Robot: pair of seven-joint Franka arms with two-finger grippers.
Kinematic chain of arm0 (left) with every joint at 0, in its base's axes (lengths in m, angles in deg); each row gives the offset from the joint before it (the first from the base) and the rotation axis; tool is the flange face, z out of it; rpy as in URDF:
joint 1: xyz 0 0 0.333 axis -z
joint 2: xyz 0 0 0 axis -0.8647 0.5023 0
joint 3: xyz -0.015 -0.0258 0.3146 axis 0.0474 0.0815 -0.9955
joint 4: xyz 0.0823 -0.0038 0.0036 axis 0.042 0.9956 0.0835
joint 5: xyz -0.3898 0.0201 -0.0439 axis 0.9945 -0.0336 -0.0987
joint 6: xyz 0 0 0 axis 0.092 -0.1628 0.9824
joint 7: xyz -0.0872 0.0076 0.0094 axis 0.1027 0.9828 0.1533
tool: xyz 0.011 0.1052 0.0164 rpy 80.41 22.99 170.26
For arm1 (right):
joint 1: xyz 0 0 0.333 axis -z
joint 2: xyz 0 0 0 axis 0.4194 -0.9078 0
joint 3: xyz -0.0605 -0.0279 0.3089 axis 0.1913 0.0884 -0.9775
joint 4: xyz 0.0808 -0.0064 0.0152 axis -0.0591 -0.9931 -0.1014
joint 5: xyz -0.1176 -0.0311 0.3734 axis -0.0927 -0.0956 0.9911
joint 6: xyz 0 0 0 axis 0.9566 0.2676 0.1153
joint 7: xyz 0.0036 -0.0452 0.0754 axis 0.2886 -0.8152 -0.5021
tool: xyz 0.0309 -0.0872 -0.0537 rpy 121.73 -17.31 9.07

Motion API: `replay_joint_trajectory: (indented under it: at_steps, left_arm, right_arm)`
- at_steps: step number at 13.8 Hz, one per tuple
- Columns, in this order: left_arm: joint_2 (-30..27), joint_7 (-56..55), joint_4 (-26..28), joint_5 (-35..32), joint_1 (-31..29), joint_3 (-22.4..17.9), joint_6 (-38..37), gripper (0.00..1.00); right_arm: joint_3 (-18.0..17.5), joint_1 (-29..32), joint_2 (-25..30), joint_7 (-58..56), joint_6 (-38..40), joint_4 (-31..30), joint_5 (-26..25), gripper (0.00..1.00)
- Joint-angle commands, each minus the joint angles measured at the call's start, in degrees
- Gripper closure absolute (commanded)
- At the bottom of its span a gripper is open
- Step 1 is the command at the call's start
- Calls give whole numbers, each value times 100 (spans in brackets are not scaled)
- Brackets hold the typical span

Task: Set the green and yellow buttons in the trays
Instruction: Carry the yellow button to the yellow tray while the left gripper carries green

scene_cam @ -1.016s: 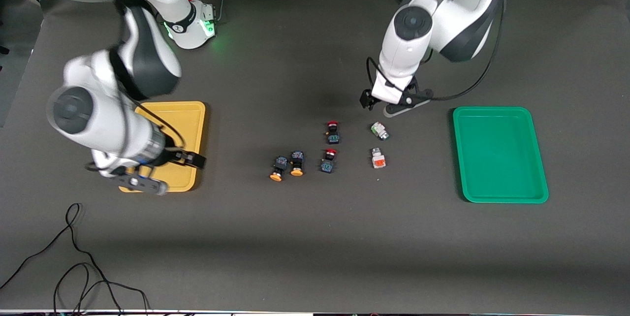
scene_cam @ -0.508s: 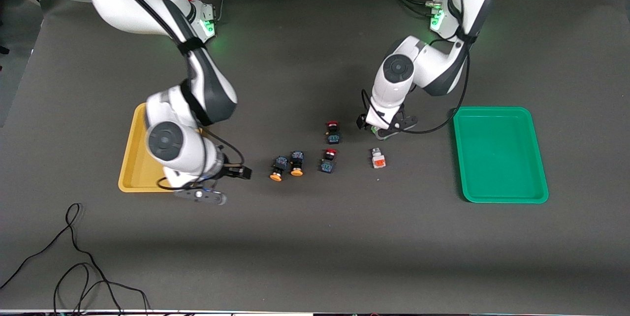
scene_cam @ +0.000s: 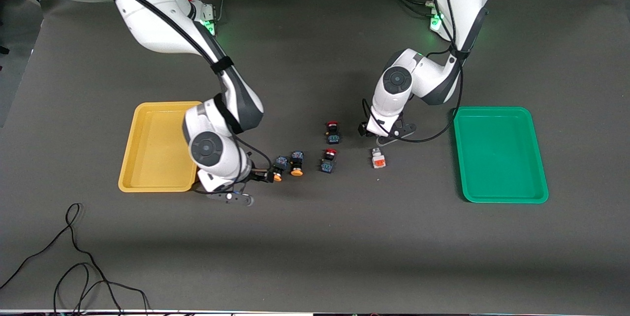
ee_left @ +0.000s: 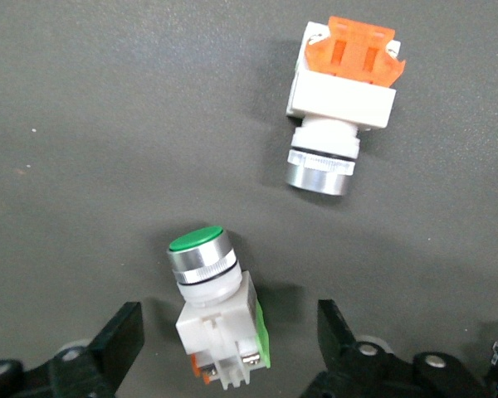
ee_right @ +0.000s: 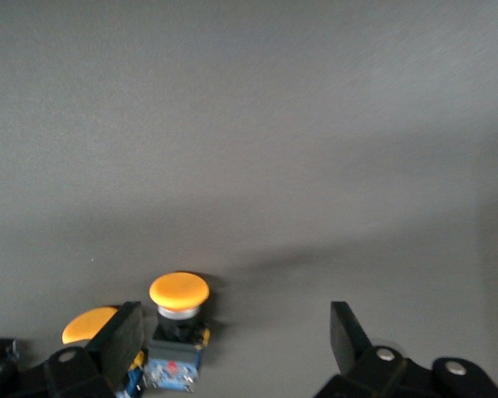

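– Right gripper (scene_cam: 263, 176), fingers spread, low over the table at the nearer yellow-capped button (scene_cam: 276, 168). Its twin (scene_cam: 297, 163) sits just beside it at 2 o'clock.
– Tip?
– Cap sits off-centre, near one finger (ee_right: 120, 340). I'd centre it before pinching, or the twin could get nudged.
– Drop-off?
– Yellow tray (scene_cam: 157, 143), 9 o'clock, empty.
– Left gripper (ee_left: 232, 322)?
– Also spread, straddling the green-capped white button (ee_left: 201, 249), no contact visible. Squeeze the square body, not the round cap, I'd say.
– Neighbours?
– Orange-marked white button (scene_cam: 378, 158) at 6 o'clock. Green tray (scene_cam: 497, 153) at 3 o'clock, empty.
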Motion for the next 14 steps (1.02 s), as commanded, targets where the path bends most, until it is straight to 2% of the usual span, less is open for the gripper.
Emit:
replay_joint_trajectory:
  at_steps: [1, 3, 5, 7, 8, 9, 10, 12, 14]
  left_arm:
    - [-21, -106, -49, -129, 17, -60, -11, 63]
    - [-100, -115, -66, -129, 0, -69, -81, 79]
    - [-240, -106, -119, -129, -9, -104, -239, 82]
    - [-626, -1, -320, -138, -44, -165, -843, 84]
    - [-924, 156, -487, -138, -140, -166, -1351, 84]
    - [-1197, 445, -715, -86, -245, -157, -1904, 84]
    - [-1408, 735, -952, -42, -298, -157, -2432, 85]
    - [-1699, 1402, -1339, 81, -483, -157, -3190, 89]
    - [-1971, 2167, -1359, 134, -850, -166, -3482, 90]
  right_arm:
    - [65, -278, -416, 304, -370, 147, 73, 0]
    - [65, -340, -557, 313, -511, 147, 73, 0]
    - [65, -349, -610, 330, -617, 139, 73, 0]
    - [65, -349, -619, 601, -704, 147, 99, 3]
    - [57, -358, -619, 655, -714, 139, 99, 36]
    - [56, -410, -619, 725, -714, 130, 125, 90]
    - [56, -436, -619, 752, -714, 130, 134, 100]
    - [65, -446, -654, 752, -714, 130, 143, 100]
    - [56, -446, -654, 752, -723, 130, 143, 100]
